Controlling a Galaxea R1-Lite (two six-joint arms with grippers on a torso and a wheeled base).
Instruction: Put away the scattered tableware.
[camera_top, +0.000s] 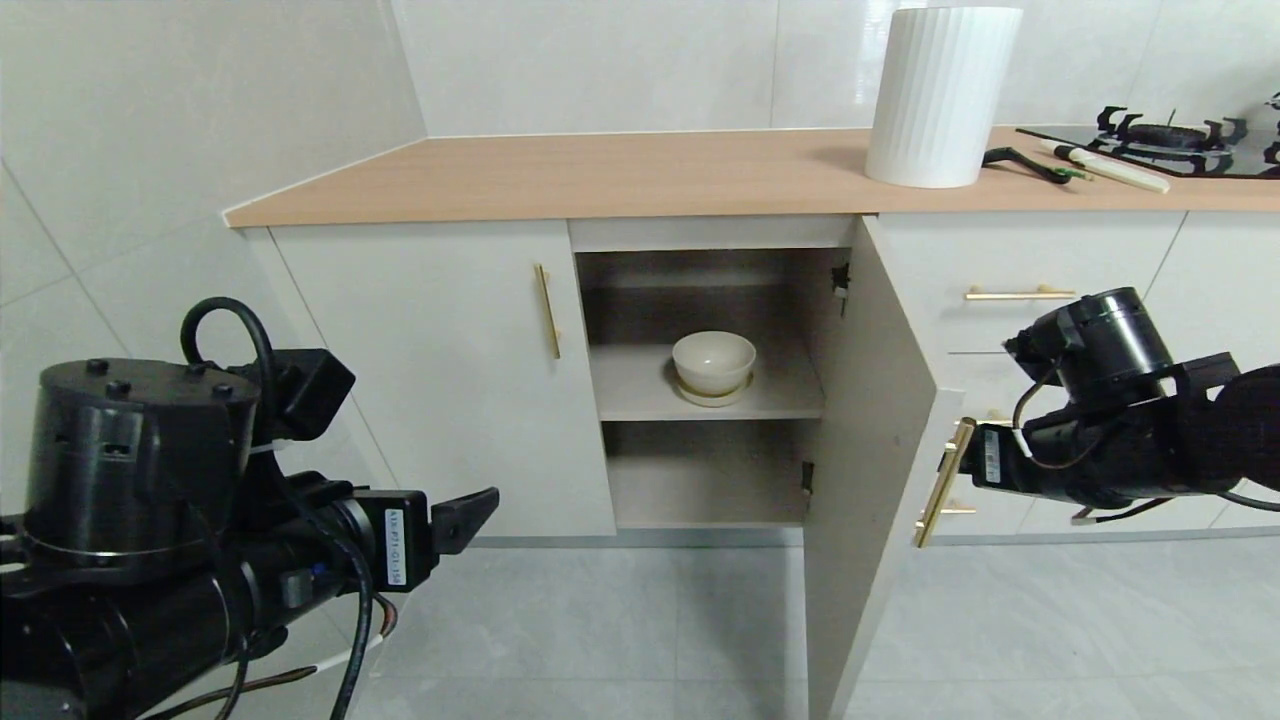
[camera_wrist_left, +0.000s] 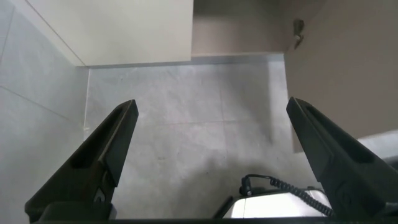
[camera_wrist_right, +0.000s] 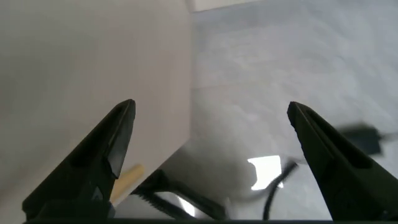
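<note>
Since the cream bowl (camera_top: 713, 362) is shelved, only the open cabinet door (camera_top: 870, 420) is judged outstanding; left gripper (camera_wrist_left: 211, 102) and right gripper (camera_wrist_right: 209, 106) are held wide, empty.

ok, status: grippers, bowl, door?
Left gripper open, empty. Right gripper open, empty, by door handle. Bowl on shelf. Door wide open, nothing before bowl.

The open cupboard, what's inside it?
A cream bowl sits on a small plate on the middle shelf. The bowl covers most of the plate.
</note>
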